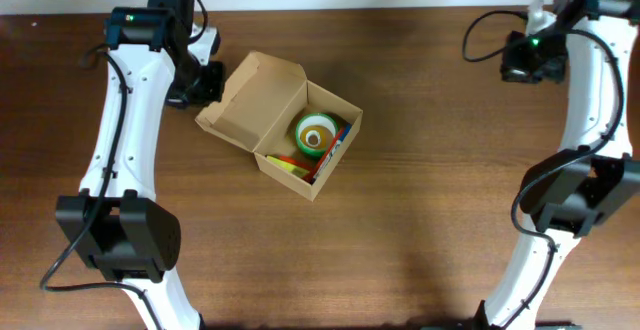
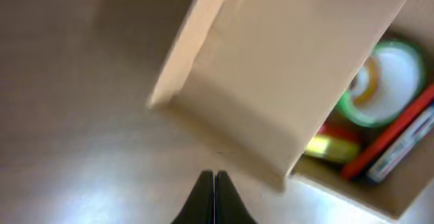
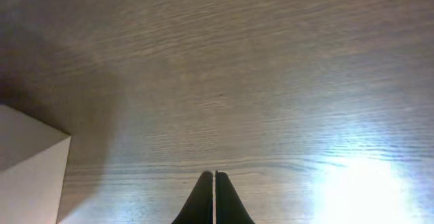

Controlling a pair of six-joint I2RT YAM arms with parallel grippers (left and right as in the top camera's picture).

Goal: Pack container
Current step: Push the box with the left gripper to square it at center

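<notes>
The tan cardboard container [image 1: 335, 155] sits open mid-table, its hinged flap lid [image 1: 258, 95] tilted up at the back left. Inside lie a green tape roll [image 1: 317, 133], a red pen and yellow items. The left wrist view shows the lid [image 2: 285, 68] close up and the green roll [image 2: 380, 81] beyond it. My left gripper [image 1: 205, 82] is shut and empty, just left of the lid; its fingertips [image 2: 214, 176] hover over bare table. My right gripper [image 1: 522, 62] is shut and empty at the far right, fingertips [image 3: 214, 176] over wood.
The brown wooden table [image 1: 420, 230] spans the view. A pale box corner [image 3: 27, 163] shows at the left edge of the right wrist view. Both arm bases stand at the table's front edge.
</notes>
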